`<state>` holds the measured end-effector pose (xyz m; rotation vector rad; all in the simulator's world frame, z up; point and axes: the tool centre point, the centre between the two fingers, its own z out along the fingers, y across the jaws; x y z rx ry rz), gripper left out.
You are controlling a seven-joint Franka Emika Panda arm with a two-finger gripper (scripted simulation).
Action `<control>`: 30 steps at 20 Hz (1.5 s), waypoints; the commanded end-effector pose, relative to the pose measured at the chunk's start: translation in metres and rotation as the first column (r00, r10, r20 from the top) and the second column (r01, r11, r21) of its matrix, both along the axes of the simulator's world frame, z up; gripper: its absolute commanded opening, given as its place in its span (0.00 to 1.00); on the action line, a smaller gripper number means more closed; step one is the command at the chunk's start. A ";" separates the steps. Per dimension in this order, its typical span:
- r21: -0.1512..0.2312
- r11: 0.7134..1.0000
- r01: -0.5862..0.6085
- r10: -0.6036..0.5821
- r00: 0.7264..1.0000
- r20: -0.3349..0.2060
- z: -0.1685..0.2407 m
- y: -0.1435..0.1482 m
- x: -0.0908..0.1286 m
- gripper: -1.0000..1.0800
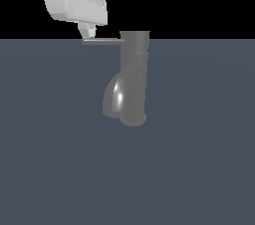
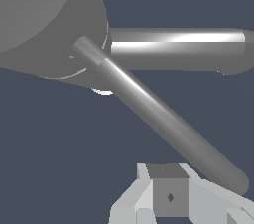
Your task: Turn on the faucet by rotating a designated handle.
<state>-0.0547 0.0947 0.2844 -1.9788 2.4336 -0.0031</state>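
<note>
**Q:** What does the faucet look like, and where is it?

**A:** The faucet (image 1: 133, 77) is a glossy dark grey upright cylinder standing on a flat blue-grey floor (image 1: 199, 169), near the middle of the exterior view. A bulging spout curves out low down, carrying a bright highlight. The handle (image 1: 102, 41) is a thin straight grey rod (far slimmer than the body) sticking out level from the faucet's top toward the exterior view's left.

**Q:** And the tool?

**A:** The white gripper (image 1: 88, 33) hangs above the handle's free end, its fingertip right at the rod; I cannot tell whether they touch. In the wrist view the handle (image 2: 163, 119) runs diagonally from the faucet (image 2: 44, 20) to just beside a finger (image 2: 168, 196). How far apart the fingers stand is unclear, and nothing is visibly clasped.
</note>
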 end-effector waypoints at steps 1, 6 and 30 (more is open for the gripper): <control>-0.002 1.000 0.010 -0.010 1.000 -0.003 0.000 -0.011 -0.008 0.00; -0.002 1.000 0.009 -0.009 1.000 -0.004 0.000 -0.021 -0.023 0.00; -0.001 1.000 0.004 -0.004 1.000 -0.004 0.000 -0.098 -0.067 0.00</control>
